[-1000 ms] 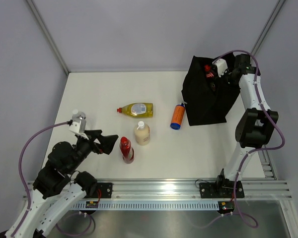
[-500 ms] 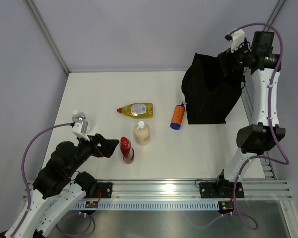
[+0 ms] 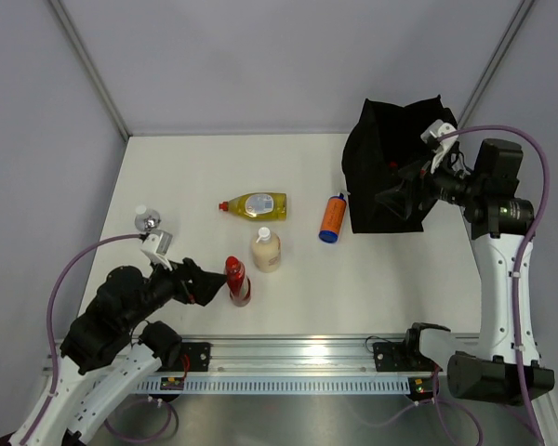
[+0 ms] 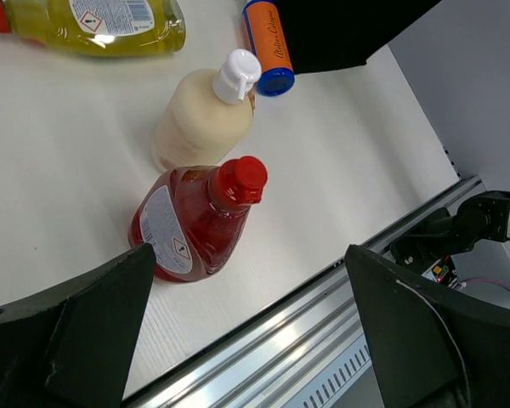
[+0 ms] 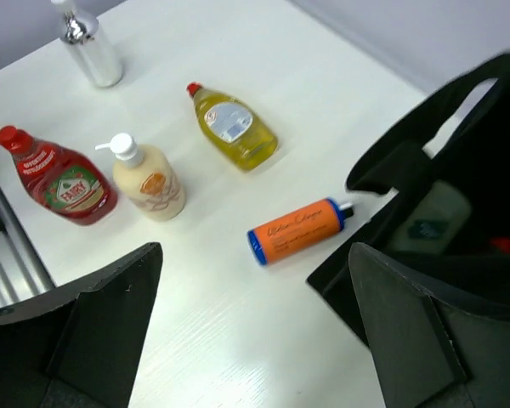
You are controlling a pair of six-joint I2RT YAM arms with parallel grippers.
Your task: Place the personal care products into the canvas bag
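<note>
Lower left, left gripper (image 3: 205,285) gapes empty, facing the dark red bottle (image 3: 237,282): light, slick, squeezable I'd judge, so pinch the waist. Cream bottle (image 3: 267,251) just beside crowds it; yellow bottle (image 3: 254,205) and orange bottle (image 3: 332,217) lie beyond. Upper right, floppy canvas bag (image 3: 391,149), right gripper (image 3: 397,197) spread, holding nothing

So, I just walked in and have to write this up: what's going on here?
Two arms are packing toiletry bottles into the black tote bag. The right end effector hangs open beside the bag, holding nothing; a grey-green bottle shows inside. The left end effector is open right by the dark red bottle. The yellow bottle, cream bottle and orange bottle sit on the table.
</note>
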